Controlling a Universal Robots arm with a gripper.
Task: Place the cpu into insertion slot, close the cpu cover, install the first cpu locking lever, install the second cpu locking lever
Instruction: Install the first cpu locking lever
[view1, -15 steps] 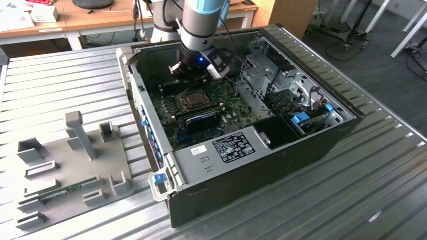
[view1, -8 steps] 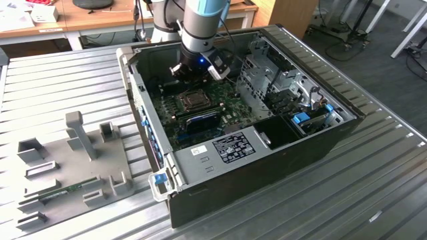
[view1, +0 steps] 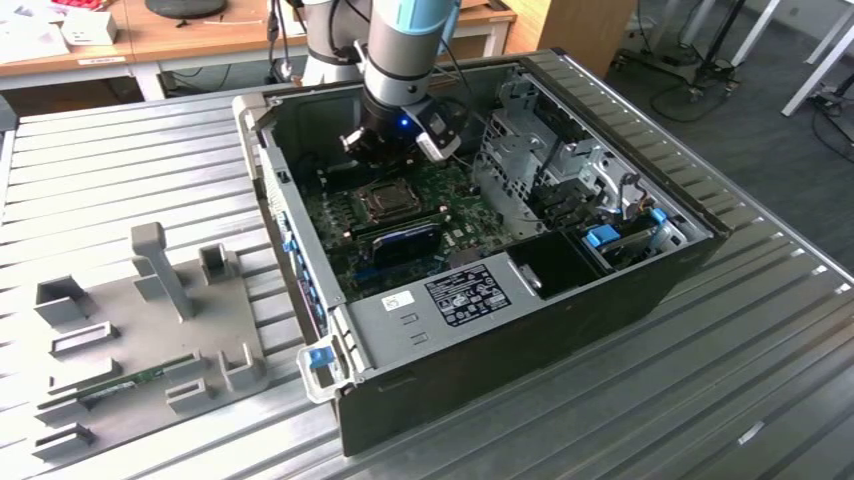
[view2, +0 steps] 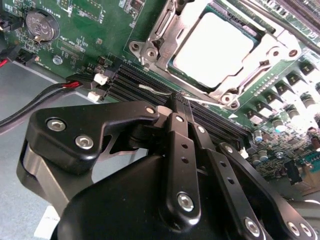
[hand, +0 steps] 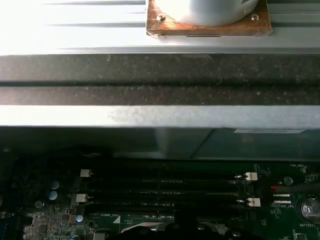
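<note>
Gripper (view2: 175, 100) low over board (view2: 90, 30) in open case (view1: 534, 330), fingers drawn together, nothing seen held, tip just beside thin lever (view2: 152, 90), cpu (view2: 212, 50) seated in slot (view1: 383, 200), cover (view2: 162, 37) down around it.

You have a black pincer (view2: 173, 100) and a green circuit board (view2: 90, 35). The chip (view2: 212, 50) is pale silver-grey, its cover (view2: 162, 32) shiny silver. Memory slots (hand: 165, 190) are black. The tabletop (view1: 747, 400) is grey, ribbed in stripes.
</note>
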